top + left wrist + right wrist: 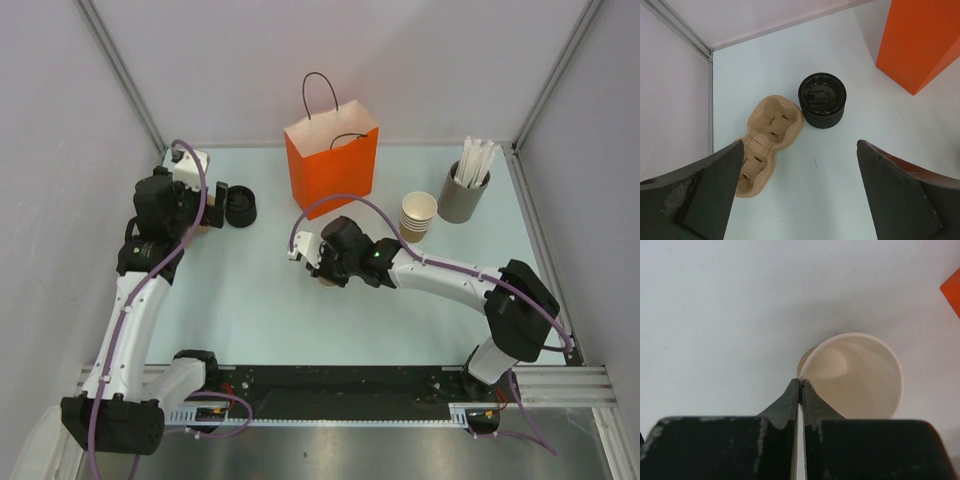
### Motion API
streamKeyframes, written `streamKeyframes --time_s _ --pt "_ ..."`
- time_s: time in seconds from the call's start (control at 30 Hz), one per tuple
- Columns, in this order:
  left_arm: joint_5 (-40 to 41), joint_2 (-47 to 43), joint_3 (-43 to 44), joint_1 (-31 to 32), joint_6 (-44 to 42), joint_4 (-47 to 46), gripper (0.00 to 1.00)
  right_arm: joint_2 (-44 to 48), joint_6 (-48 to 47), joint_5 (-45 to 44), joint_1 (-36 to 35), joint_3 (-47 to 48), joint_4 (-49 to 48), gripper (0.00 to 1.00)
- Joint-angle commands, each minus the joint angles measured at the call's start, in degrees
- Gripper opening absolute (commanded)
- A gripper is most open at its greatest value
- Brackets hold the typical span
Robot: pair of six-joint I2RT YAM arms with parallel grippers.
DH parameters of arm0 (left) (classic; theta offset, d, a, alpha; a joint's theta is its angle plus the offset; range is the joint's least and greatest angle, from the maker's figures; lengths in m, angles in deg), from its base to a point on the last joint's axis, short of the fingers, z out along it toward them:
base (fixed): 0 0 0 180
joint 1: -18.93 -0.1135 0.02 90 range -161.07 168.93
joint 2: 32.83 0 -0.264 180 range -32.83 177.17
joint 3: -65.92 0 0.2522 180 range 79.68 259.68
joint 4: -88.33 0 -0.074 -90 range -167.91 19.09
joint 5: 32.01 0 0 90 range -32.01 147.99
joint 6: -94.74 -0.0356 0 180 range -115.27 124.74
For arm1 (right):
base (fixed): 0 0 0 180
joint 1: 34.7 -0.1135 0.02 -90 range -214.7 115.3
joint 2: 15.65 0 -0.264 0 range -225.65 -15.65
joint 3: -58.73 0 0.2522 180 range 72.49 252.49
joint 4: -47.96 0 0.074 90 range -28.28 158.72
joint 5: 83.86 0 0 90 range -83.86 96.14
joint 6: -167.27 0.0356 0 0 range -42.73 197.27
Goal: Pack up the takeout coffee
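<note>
Arm (right): stretched left across mid-table, wrist low.
Right gripper [800, 384]: clenched on the paper cup [860, 375] wall, one finger inside, one outside.
Paper cup: mid-table, nearer than the orange paper bag [332, 160].
Arm (left): raised over the far-left corner.
Left gripper [800, 150]: released, jaws wide, holding nothing.
Below it: stack of black lids [822, 100] just beside a pulp cup carrier [767, 140].
Far right: stack of tan cups [418, 215], grey holder of white sticks [463, 190].
</note>
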Motion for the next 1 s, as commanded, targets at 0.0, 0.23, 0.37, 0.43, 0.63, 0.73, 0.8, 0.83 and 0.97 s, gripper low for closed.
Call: streamKeyframes --time_s 0.0,0.23,0.37,0.43,0.63,0.73,0.8,0.83,0.97 --pt "-0.55 -1.51 -0.61 -0.5 1.19 -1.95 0.99 -0.54 0.25 0.65 -0.6 -0.01 -2.48 0.0" --pt "-0.55 -1.6 -0.88 -0.5 1.19 -2.13 0.99 -0.98 0.07 0.74 -0.78 -0.1 -2.31 0.02" --pt "-0.55 -1.51 -0.88 -0.5 1.28 -2.21 1.0 -1.51 -0.1 1.09 -0.87 -0.1 -1.96 0.05" --pt "-0.64 -1.43 -0.88 -0.5 1.28 -2.13 0.99 -1.51 -0.28 1.18 -0.87 -0.1 -1.96 0.07" --pt "-0.72 -1.43 -0.79 -0.5 1.28 -2.13 0.99 -1.6 -0.54 1.35 -0.96 -0.1 -1.69 0.08" --pt "-0.55 -1.43 -0.79 -0.5 1.37 -2.04 0.99 -1.16 -0.72 1.18 -0.96 -0.1 -1.61 0.11" --pt "-0.64 -1.51 -0.88 -0.5 1.37 -2.21 0.99 -0.28 -0.8 1.0 -0.96 -0.1 -1.78 0.14" --pt "-0.55 -1.43 -0.88 -0.5 1.28 -2.21 0.99 0.07 -0.98 0.91 -0.96 -0.1 -1.7 0.16" --pt "-0.37 -1.34 -0.79 -0.5 1.37 -2.04 0.99 1.91 -1.51 0.65 -0.96 -0.1 -1.96 0.27"
